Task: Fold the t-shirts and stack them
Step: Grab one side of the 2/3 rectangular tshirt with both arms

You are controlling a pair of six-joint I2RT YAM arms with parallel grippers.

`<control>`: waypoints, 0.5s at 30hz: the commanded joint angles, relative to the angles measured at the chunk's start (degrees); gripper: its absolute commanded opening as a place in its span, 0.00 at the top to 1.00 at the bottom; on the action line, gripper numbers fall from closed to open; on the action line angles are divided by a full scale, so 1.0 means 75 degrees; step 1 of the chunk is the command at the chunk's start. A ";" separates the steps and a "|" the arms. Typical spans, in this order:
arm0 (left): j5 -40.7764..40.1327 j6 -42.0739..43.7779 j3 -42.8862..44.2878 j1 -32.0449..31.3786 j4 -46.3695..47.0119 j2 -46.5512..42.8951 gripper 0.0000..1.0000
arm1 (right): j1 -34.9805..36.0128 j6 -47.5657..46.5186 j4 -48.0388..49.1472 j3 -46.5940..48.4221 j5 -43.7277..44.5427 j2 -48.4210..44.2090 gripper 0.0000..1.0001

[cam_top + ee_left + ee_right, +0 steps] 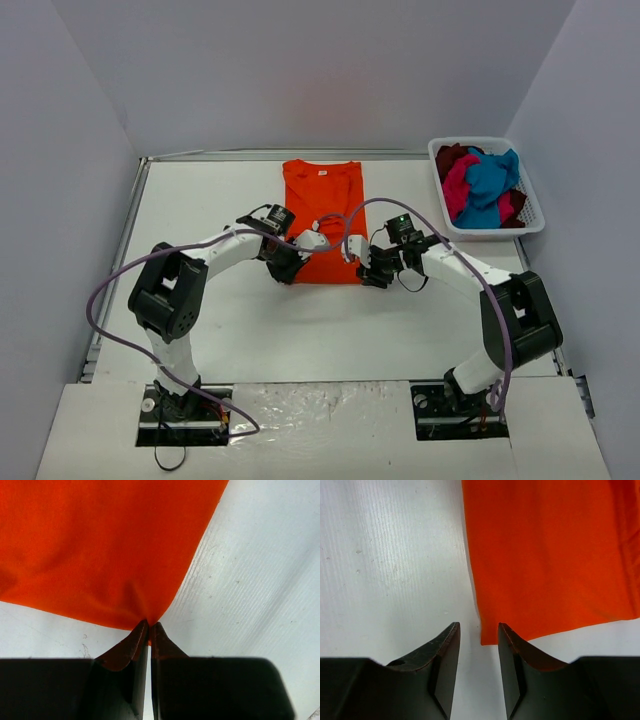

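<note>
The orange t-shirt (322,205) lies flat in a long narrow shape on the table, collar and white tag at the far end. My left gripper (286,268) is shut on its near left corner, seen pinched in the left wrist view (149,626). My right gripper (372,272) is open at the near right corner; in the right wrist view (479,632) the shirt's corner (490,636) lies just between the fingertips, not gripped. Teal-blue (490,185), magenta-pink (458,185) and dark red (450,157) shirts lie bunched in the basket.
The white plastic basket (536,214) stands at the far right of the table. Grey walls enclose the table on three sides. A purple cable (385,205) arcs over the shirt's near end between the arms.
</note>
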 commanded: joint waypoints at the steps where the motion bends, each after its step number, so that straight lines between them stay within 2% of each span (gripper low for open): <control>1: 0.0173 0.0064 0.0234 0.0039 -0.0299 -0.0080 0.98 | -0.0009 -0.0228 -0.0386 0.0256 -0.0078 -0.0191 0.67; 15: 0.0208 0.0122 0.0210 0.0062 -0.0358 0.0014 0.98 | -0.0173 -0.0451 -0.0397 0.0503 -0.0137 0.0957 0.65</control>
